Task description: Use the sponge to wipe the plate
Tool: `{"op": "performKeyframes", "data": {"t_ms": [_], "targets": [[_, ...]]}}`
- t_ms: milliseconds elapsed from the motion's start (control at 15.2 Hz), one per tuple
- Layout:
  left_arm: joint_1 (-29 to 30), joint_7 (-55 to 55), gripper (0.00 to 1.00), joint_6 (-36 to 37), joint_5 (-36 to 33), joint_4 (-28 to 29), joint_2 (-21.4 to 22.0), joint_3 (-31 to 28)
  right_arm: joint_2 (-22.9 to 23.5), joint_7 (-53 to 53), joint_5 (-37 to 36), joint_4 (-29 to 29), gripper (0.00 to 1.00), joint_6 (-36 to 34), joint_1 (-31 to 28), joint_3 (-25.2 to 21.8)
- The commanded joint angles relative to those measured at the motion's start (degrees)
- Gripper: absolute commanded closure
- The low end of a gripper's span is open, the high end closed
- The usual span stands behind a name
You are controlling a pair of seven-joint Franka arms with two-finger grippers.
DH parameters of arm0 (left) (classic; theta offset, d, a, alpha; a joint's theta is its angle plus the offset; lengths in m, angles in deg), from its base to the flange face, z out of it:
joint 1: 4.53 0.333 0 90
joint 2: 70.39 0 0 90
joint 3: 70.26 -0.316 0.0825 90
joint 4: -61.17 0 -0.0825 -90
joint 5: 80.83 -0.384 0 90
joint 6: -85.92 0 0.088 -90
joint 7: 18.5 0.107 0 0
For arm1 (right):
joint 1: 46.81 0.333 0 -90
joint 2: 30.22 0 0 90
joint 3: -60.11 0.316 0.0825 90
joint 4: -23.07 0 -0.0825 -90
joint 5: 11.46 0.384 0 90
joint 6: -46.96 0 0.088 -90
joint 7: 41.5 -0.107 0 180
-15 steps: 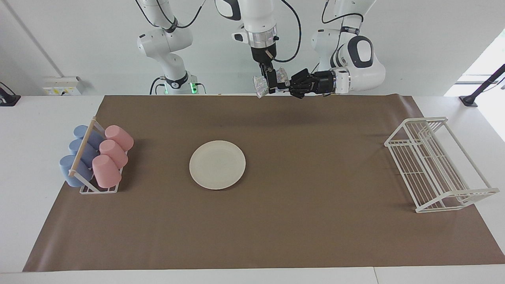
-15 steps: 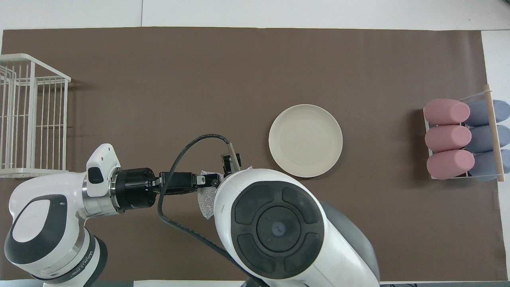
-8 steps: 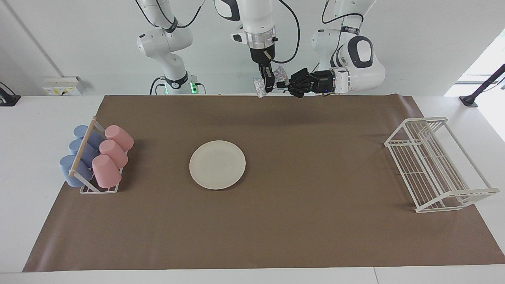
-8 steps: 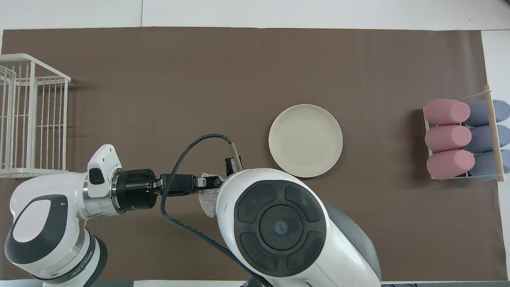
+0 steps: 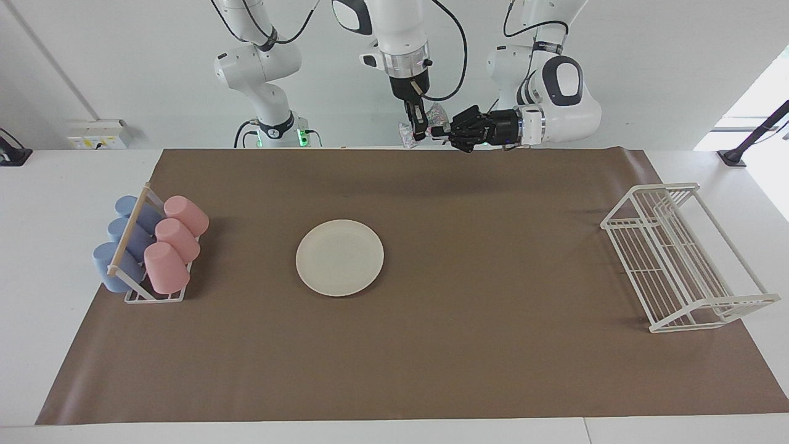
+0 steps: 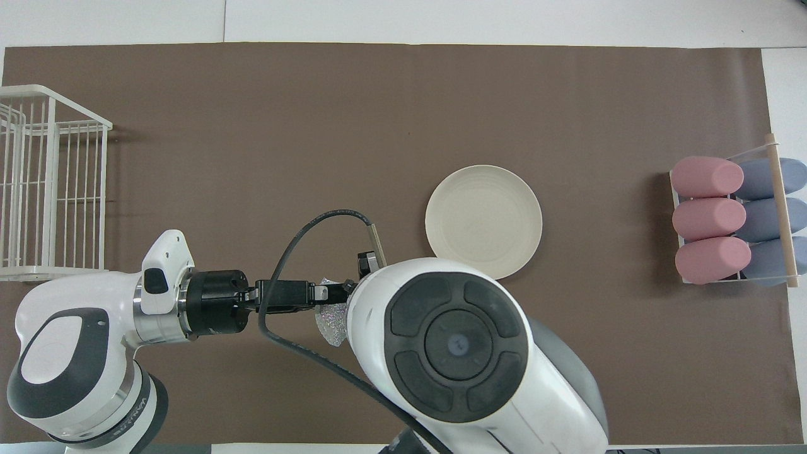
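The cream-white plate (image 5: pixel 339 258) lies flat on the brown mat (image 5: pixel 493 345), toward the right arm's end; it also shows in the overhead view (image 6: pixel 483 222). The silvery mesh sponge (image 5: pixel 405 132) hangs in the air over the mat's edge nearest the robots, apart from the plate. My right gripper (image 5: pixel 419 129) points down and is shut on the sponge, which bulges out on both sides of it. My left gripper (image 5: pixel 441 131) reaches in level from the side and meets the sponge. In the overhead view the sponge (image 6: pixel 331 320) peeks out by the left gripper (image 6: pixel 337 291); the right arm hides its own gripper.
A rack of pink and blue cups (image 5: pixel 151 246) stands at the right arm's end of the mat. A white wire dish rack (image 5: pixel 678 259) stands at the left arm's end.
Both grippers have stayed almost in place with the sponge between them. The plate has not moved.
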Motion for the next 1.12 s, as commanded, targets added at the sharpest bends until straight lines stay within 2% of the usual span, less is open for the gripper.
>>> {"op": "performKeyframes", "data": {"t_ms": [0,197,394,591,853,919,1050], "targets": [[-1.1,-0.3,0.0,0.0,-1.4,-0.3,0.3,-0.6,-1.7,0.0,1.1,-1.5,1.0,-0.3,-1.0,-0.1],[-1.0,-0.4,0.0,0.2,-1.5,-0.3,0.3,-0.6,-2.4,6.8,0.8,-1.5,1.0,-1.7,-4.2,-0.3],[-1.0,-0.6,0.0,0.0,-1.7,-0.3,0.3,-0.7,-2.4,18.5,0.0,-1.9,1.0,-2.6,-8.9,-0.4],[-1.0,-1.4,0.0,-0.6,-2.1,-0.3,0.2,-0.6,-2.9,41.3,0.0,-3.9,0.98,-3.5,-18.7,-0.4],[-0.5,-8.8,0.0,-3.4,-13.8,-2.3,0.2,-0.6,-4.3,60.2,0.0,-7.9,1.0,-2.5,-22.1,-0.4],[-0.1,-11.0,0.0,-3.7,-18.6,-3.9,-0.1,-0.6,-4.6,64.5,0.0,-9.7,1.0,-1.1,-22.2,-0.5],[1.5,-13.0,0.0,-2.4,-26.6,-5.2,-0.5,-0.7,-4.1,71.2,-0.2,-13.0,1.0,6.2,-22.2,-0.4]]}}
